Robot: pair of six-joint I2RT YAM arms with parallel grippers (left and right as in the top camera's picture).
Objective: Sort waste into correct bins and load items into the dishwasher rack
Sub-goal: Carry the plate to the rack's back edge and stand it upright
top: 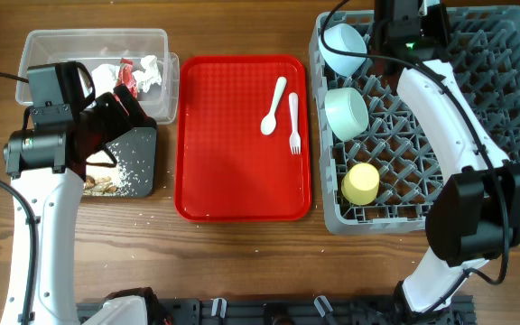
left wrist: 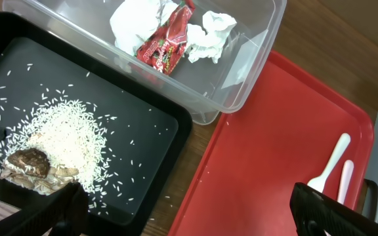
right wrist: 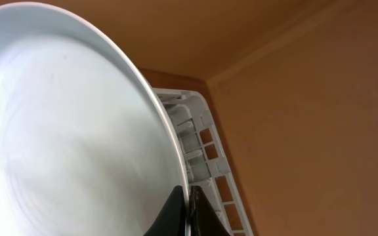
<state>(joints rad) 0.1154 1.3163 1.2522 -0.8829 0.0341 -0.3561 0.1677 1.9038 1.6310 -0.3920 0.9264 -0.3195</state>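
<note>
Rightward, shows the right gripper (right wrist: 189, 208) pinching the rim of the round light blue plate (right wrist: 71, 131) at the far side of the large grey pegged rack (right wrist: 203, 152). Leftward, shows the left gripper (left wrist: 195, 213) spread wide over the shallow black rectangular tray (left wrist: 143, 128) holding white-and-brown food scraps (left wrist: 61, 141), beside the clear plastic tub (left wrist: 245, 75) containing the red crinkled wrapper (left wrist: 167, 42).

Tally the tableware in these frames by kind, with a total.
bowls: 2 (blue bowl, mint bowl)
cup: 1
plate: 1
spoon: 1
fork: 1
total: 6
</note>
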